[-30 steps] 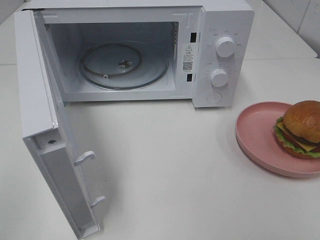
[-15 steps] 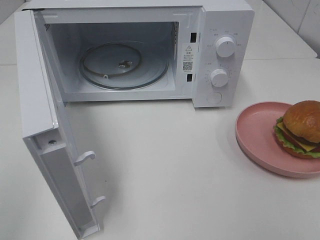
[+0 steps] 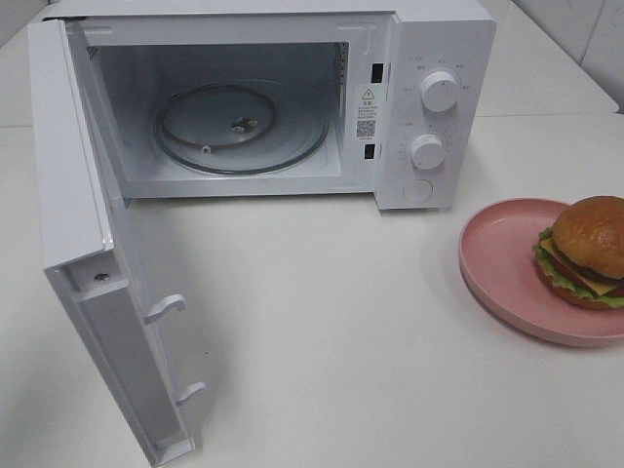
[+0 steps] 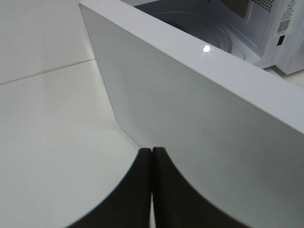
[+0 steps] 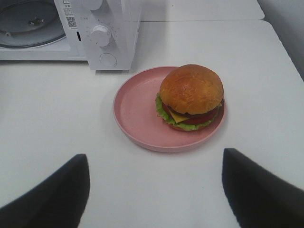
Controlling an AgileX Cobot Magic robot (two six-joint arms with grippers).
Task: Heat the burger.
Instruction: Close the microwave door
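The burger (image 3: 588,251) has a glossy brown bun, lettuce, cheese and tomato, and sits on a pink plate (image 3: 502,255) at the table's right edge. The right wrist view shows the burger (image 5: 191,97) on the plate (image 5: 135,111), some way ahead of my right gripper (image 5: 156,155). Its dark fingers (image 5: 57,190) are spread wide, open and empty. My left gripper (image 4: 151,151) is shut, pads pressed together with nothing between them, close beside the outer face of the microwave door (image 4: 199,128). Neither gripper appears in the exterior high view.
The white microwave (image 3: 429,107) stands at the back with its door (image 3: 88,244) swung fully open toward the front left. A glass turntable (image 3: 239,127) lies inside the cavity. Two knobs (image 3: 439,91) are on its right panel. White tabletop lies between microwave and plate.
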